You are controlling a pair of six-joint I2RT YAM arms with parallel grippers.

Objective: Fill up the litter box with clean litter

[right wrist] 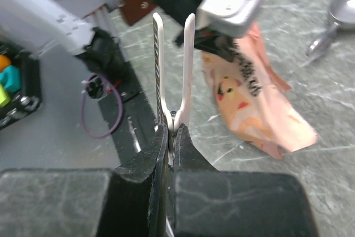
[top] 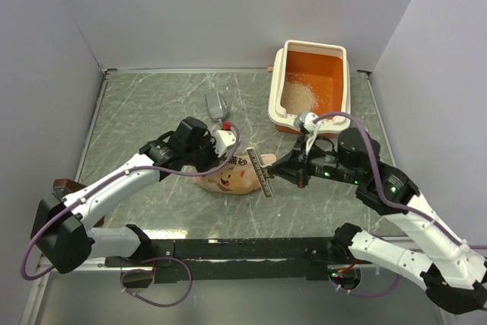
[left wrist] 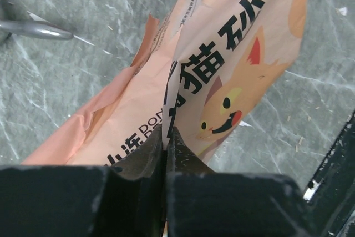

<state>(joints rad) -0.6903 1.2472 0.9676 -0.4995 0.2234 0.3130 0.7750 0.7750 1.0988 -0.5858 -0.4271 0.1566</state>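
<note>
The litter box [top: 346, 74] stands at the back right, orange inside with a cream rim. A small heap of clean litter [top: 298, 95] lies on its floor. The pink-orange paper bag [top: 232, 178] with a cartoon face lies on the table in the middle. My left gripper [top: 217, 159] is shut on the bag's edge, its jaws pinching the paper [left wrist: 166, 131]. My right gripper [top: 275, 170] is just right of the bag and shut on the hinge end of a long white bag clip [right wrist: 188, 65]. The clip's two arms stand spread apart and show beside the bag [top: 261, 171].
A small grey metal scoop [top: 217, 104] lies behind the bag, between it and the back wall; it also shows in the left wrist view [left wrist: 33, 28] and in the right wrist view [right wrist: 333, 20]. A black rail [top: 243, 249] runs along the near edge.
</note>
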